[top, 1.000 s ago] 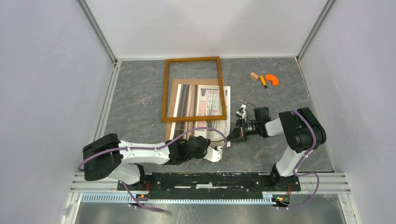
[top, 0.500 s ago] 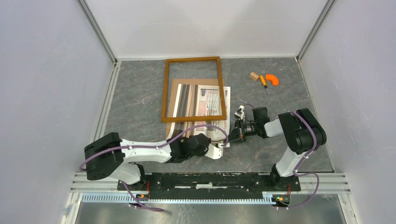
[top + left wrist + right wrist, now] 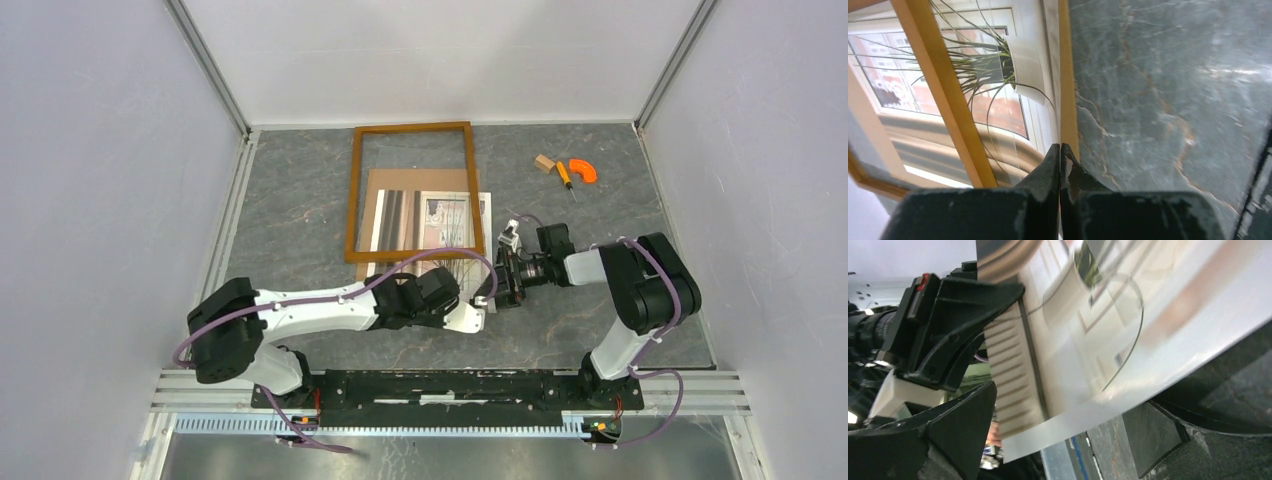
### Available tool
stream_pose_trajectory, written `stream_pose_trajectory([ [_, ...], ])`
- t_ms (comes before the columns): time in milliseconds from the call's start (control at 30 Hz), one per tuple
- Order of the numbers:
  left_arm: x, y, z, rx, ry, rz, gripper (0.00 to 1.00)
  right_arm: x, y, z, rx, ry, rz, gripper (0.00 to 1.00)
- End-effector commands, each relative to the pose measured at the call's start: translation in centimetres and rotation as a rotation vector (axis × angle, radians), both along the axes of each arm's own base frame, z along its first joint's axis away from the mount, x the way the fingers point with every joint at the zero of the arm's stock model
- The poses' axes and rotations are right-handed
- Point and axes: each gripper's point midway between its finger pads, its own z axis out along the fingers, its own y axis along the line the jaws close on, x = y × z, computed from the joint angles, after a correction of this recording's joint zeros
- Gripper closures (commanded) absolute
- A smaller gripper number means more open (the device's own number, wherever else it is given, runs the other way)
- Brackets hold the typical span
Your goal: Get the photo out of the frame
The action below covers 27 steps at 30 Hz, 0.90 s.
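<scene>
Black and pressed shut, the left jaws meet tip to tip on the near edge of the photo [image 3: 998, 75] about midway along it, with only a hairline of pale paper between them. A thin tan strip runs along that edge, with grey marbled desk [image 3: 1173, 75] beyond it. The right jaws stand wide, one finger low on each side of the right wrist view. The photo's glossy sheet [image 3: 1108, 325] curls up between and above them, and whether it touches either finger cannot be told. In that view the left jaws show at the sheet's left edge. From above, the two pairs of jaws face each other, just beside one another at the photo's [image 3: 430, 215] near edge. The left arm [image 3: 320, 308] reaches in from the left and the right arm [image 3: 640, 280] is folded back on the right. The frame [image 3: 353, 190] lies flat on the desk [image 3: 300, 200] farther out. Its near rail [image 3: 943, 85] crosses over the photo, so the photo's far part shows inside the opening and its near part sticks out toward the arms. A brown board [image 3: 410, 179] lies under the photo, with a bare band of it showing inside the frame just beyond the photo's far edge. The rest of the opening shows only desk. Well apart, toward the far right, lie a small wooden block [image 3: 543, 162], a screwdriver [image 3: 565, 175] and a curved orange piece [image 3: 583, 170], close together.
</scene>
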Motion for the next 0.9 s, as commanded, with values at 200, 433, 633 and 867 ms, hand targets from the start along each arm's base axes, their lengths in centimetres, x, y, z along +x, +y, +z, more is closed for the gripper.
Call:
stream_pose_trajectory([
  [200,-7.8,3.3,8.0,0.108,0.402,-0.062,0.98,3.1,-2.8,0.0,-0.178,-0.416,0.201,0.02],
  [433,-10.5,5.7,13.7,0.086,0.473,-0.117,0.98,3.5,-4.8,0.9,-0.275,-0.543,0.310,0.02],
  [633,-9.8,7.7,18.9,0.038,0.435,-0.084,0.98,5.8,-6.5,1.9,-0.425,-0.724,0.272,0.02],
  [867,-7.6,9.4,25.7,-0.117,0.311,0.011,0.98,6.9,-7.7,3.1,-0.532,-0.845,0.203,0.02],
])
